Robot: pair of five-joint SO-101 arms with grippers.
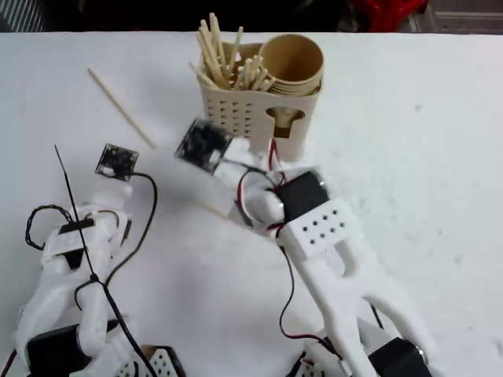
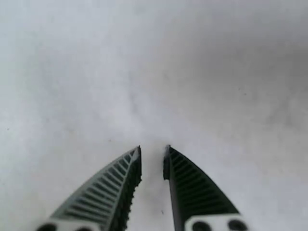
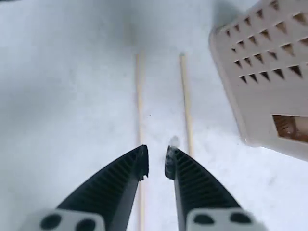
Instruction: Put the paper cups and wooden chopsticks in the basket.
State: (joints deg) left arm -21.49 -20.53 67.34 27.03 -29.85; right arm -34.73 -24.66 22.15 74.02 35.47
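Chopsticks left to collect lie flat on the table (image 1: 440, 157). The high view shows one loose chopstick (image 1: 122, 108) to the far left of the basket (image 1: 236, 118), its long axis running diagonally from far left to nearer right. A short length of another stick (image 1: 214, 210) shows at the near edge of the right arm. In the right wrist view two sticks lie side by side, apart and roughly parallel. The outer stick (image 3: 139, 96) passes under one jaw tip and the inner stick (image 3: 185, 96) lies nearer the basket wall. Both point lengthwise along the gripper's line of sight, so the jaws would close across a stick's width, which suits a pinch.

The basket already holds a bundle of upright sticks and the stacked paper cups (image 1: 292, 59).

The right gripper (image 3: 156, 163) hangs low over the two sticks, its jaws a narrow gap apart and holding nothing. The step in hand looks like picking one stick. To do it well, widen the jaws, centre them over one stick only, go down to the table and pinch near the middle so that it lifts level. Then tip it upright for the basket.

The left gripper (image 2: 153, 156) sits over bare table at near left, also narrowly parted and holding nothing.
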